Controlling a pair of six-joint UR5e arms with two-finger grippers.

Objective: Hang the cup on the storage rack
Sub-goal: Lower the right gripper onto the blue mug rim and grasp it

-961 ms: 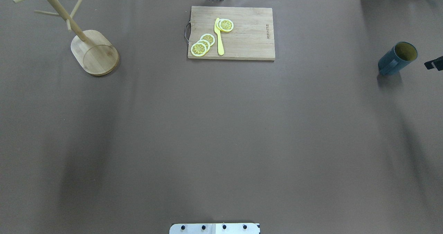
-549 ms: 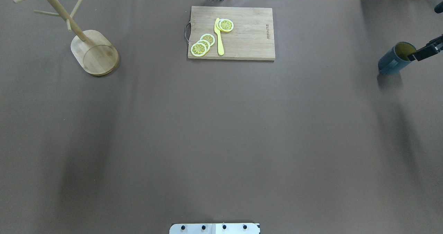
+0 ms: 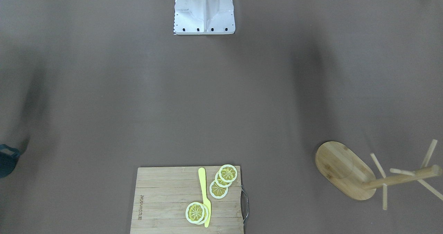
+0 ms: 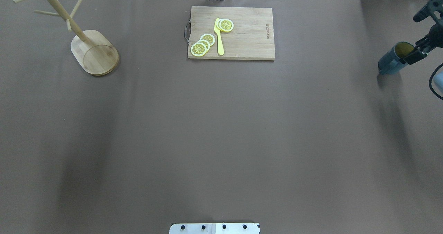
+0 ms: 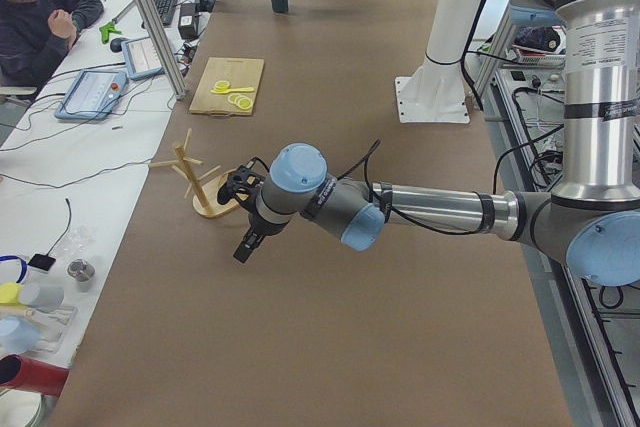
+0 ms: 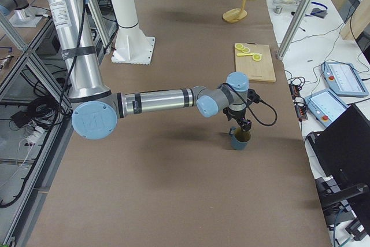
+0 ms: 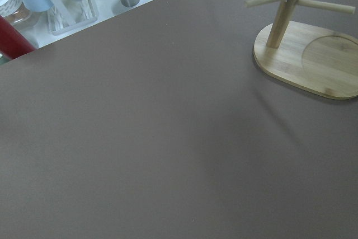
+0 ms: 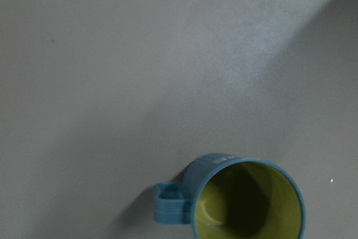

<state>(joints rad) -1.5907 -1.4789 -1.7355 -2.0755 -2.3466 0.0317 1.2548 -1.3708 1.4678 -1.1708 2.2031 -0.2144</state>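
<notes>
the cup [image 4: 392, 61] is seen upright on the brown table [image 4: 221, 140] at the far right edge of the overhead frame, w/ the right gripper [image 4: 415, 55] held just over its rim; the jaws are wide open. in the right wrist view the cup is shown bottom right, handle to the left. the storage rack [image 4: 95, 52] is found upper left in the overhead frame, well apart from the cup; the left gripper [image 5: 245, 244] is seen near it in 1 side view only (state can't be told), & a cutting board [image 4: 249, 36] w/ lemon slices [image 4: 199, 49] & 1 yellow knife [image 4: 219, 40] is set top centre.
</notes>
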